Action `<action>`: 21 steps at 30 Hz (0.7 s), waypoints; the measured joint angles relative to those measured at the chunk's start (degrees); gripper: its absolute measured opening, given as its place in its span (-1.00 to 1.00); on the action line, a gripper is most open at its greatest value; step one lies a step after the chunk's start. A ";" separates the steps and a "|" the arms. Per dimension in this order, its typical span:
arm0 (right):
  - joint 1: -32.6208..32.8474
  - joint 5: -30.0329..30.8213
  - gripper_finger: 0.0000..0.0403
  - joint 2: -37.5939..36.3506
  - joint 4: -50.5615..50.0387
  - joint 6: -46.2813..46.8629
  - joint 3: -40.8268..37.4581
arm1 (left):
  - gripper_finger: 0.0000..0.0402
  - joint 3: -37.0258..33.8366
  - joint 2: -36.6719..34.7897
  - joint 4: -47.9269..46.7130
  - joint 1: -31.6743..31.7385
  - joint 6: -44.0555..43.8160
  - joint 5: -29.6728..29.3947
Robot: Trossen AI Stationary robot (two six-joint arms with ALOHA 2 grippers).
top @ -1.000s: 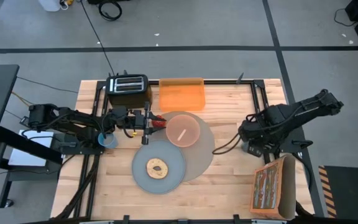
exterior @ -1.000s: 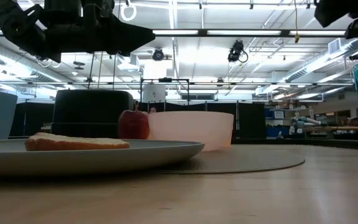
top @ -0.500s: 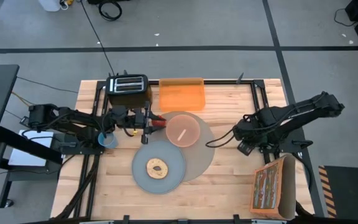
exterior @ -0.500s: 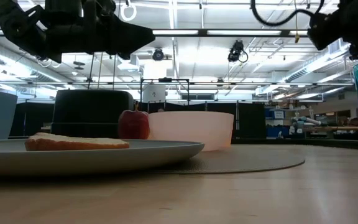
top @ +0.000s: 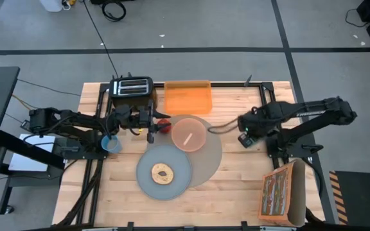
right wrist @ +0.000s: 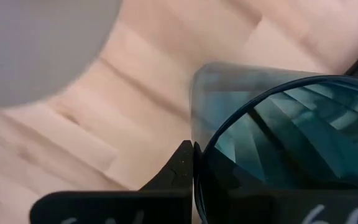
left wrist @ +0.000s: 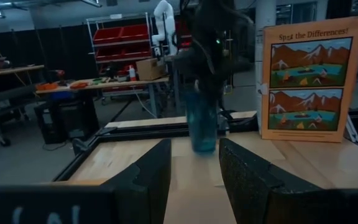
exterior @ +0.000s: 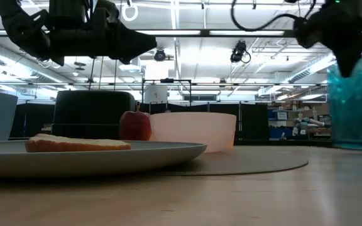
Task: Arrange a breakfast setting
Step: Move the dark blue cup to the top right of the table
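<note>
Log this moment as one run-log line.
left hand: open, well above apple | right hand: shut on teal glass, right of mat | bagel plate: overlapping mat

Left claw (top: 151,124) raised, fingers parted, empty. Right claw (top: 245,130) raised, stretched inward, clamped shut.

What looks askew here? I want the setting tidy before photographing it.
The plate with the bagel straddles the mat's edge, partly on bare wood, not centred. Nothing looks spilled or damaged; the right gripper holds a teal glass.
</note>
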 joint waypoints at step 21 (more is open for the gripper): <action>-37.06 3.96 -0.92 22.46 5.21 -61.39 15.90 | -0.29 0.02 -0.02 -2.65 -0.01 -2.41 0.04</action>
